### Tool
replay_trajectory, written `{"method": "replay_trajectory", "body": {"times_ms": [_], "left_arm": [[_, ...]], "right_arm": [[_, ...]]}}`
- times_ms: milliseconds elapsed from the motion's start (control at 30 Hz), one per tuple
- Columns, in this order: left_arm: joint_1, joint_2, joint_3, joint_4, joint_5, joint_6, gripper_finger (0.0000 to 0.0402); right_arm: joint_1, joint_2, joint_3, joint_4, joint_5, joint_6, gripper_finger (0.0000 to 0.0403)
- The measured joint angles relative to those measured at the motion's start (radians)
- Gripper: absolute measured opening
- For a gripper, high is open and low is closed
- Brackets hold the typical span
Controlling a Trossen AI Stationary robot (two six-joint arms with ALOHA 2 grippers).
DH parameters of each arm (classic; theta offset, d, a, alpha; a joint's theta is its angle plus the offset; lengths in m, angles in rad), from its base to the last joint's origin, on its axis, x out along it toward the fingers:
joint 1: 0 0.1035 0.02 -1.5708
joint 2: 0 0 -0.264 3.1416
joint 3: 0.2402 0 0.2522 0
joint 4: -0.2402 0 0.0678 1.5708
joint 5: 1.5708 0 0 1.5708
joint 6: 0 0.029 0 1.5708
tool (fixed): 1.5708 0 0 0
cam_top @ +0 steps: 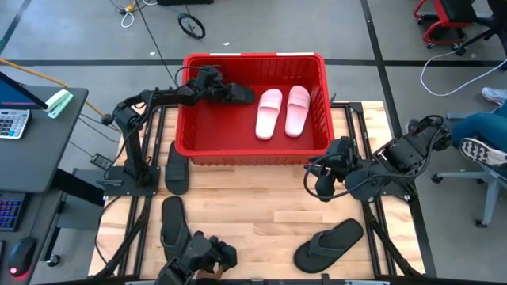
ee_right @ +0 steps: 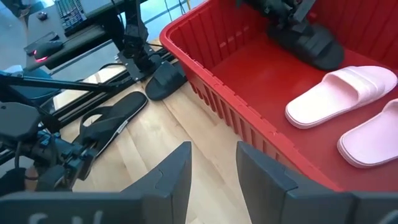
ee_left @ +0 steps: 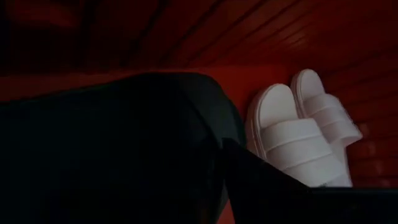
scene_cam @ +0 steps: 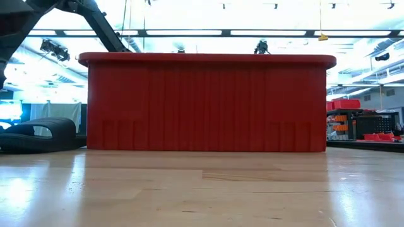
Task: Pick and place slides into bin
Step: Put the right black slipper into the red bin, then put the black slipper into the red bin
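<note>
The red bin (cam_top: 253,57) stands at the table's far middle. Two pale pink slides (cam_top: 283,112) lie side by side on its floor at the right and also show in the left wrist view (ee_left: 292,140). My left gripper (cam_top: 215,85) reaches over the bin's far left part and is shut on a black slide (cam_top: 238,93), which fills the left wrist view (ee_left: 124,143) and hides the fingers. My right gripper (cam_top: 323,186) is open and empty over the table, just outside the bin's near right corner (ee_right: 212,168). My left gripper holds the black slide by its end toward the table's left (ee_right: 287,28), coming from the left at a slant down into the bin. The slide itself hides the fingers, so the kind of hold cannot be told. The slide points toward the pink slides, low inside the bin; whether it touches the floor I cannot tell.
A black broad-strap slide (cam_top: 176,168) lies by the bin's near left corner. A black flip-flop (cam_top: 170,222) lies nearer the front left, and another (cam_top: 329,244) at the front right. A person's leg and shoe (cam_top: 483,150) are beyond the table's right edge.
</note>
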Motion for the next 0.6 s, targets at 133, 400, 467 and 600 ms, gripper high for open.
{"method": "replay_trajectory", "body": {"times_ms": [133, 400, 467, 600], "left_arm": [[0.000, 0.000, 0.000, 0.000, -0.003, -0.007, 0.0082], [0.000, 0.000, -0.001, 0.009, -0.005, -0.083, 0.0193], [0.000, 0.000, 0.007, 0.001, -0.004, -0.101, 0.0214], [0.002, 0.000, 0.047, 0.004, -0.006, -0.172, 0.0238]], "right_arm": [[0.000, 0.000, 0.000, 0.000, 0.000, 0.000, 0.0132], [0.000, 0.000, 0.000, 0.000, 0.000, 0.025, 0.0132], [0.000, 0.000, 0.000, 0.000, 0.000, 0.025, 0.0132], [0.000, 0.000, 0.000, 0.000, 0.000, 0.017, 0.0132]]}}
